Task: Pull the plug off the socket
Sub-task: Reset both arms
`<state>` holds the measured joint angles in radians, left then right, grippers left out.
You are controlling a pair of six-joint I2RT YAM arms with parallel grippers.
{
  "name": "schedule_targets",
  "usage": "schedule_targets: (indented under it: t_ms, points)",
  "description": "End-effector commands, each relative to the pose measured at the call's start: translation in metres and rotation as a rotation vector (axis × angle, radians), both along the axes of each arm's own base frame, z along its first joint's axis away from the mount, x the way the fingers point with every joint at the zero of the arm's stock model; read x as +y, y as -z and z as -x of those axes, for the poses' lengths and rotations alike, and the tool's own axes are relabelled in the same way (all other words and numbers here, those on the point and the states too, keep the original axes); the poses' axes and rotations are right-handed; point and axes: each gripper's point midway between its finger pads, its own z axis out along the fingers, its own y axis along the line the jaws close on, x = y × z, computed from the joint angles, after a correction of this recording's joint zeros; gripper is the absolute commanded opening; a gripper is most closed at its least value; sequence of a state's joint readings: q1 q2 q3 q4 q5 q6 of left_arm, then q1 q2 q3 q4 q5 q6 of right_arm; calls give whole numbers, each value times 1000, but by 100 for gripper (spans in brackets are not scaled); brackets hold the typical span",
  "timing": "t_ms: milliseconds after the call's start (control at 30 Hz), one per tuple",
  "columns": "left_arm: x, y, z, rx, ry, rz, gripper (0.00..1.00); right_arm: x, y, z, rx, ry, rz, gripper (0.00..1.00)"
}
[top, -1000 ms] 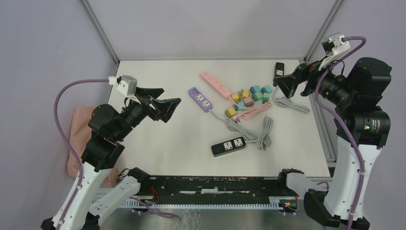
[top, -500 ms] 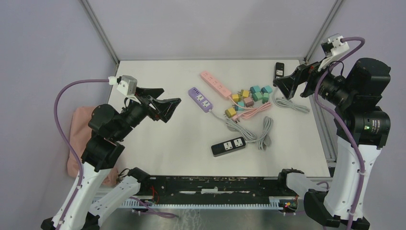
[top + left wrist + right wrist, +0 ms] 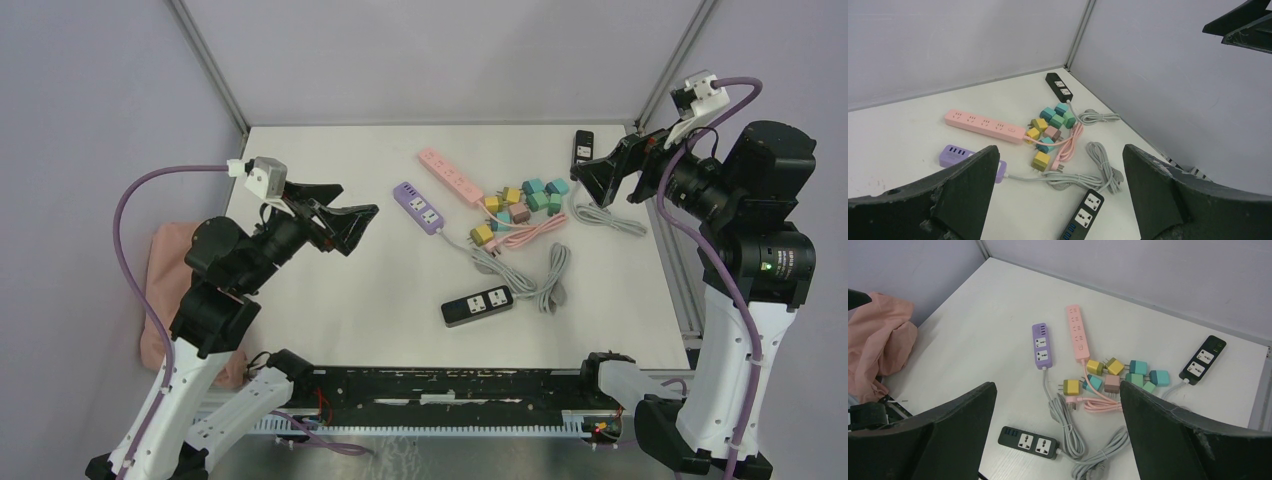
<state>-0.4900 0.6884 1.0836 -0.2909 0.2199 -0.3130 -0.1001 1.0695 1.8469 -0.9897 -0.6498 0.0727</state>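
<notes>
Approach stage: left gripper (image 3: 352, 222) and right gripper (image 3: 590, 182) hang released, empty. Next move requires descending onto small coloured cube-shaped plugs (image 3: 525, 200).

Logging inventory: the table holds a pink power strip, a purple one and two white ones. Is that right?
No: those two are black, not white. The top external view shows the near black strip and the far black strip at the back right.
</notes>
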Motion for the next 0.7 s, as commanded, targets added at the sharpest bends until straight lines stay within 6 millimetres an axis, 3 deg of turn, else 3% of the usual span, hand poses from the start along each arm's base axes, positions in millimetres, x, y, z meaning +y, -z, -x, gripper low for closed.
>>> schedule_targets:
  t_ms: [0,667]
  points:
    - [-2,-10,2,-41,20,-2,99,-2,-8,1,-40,12,13,100]
    - [-1,-7,3,-39,19,-8,99,-3,-6,2,-39,19,16,100]
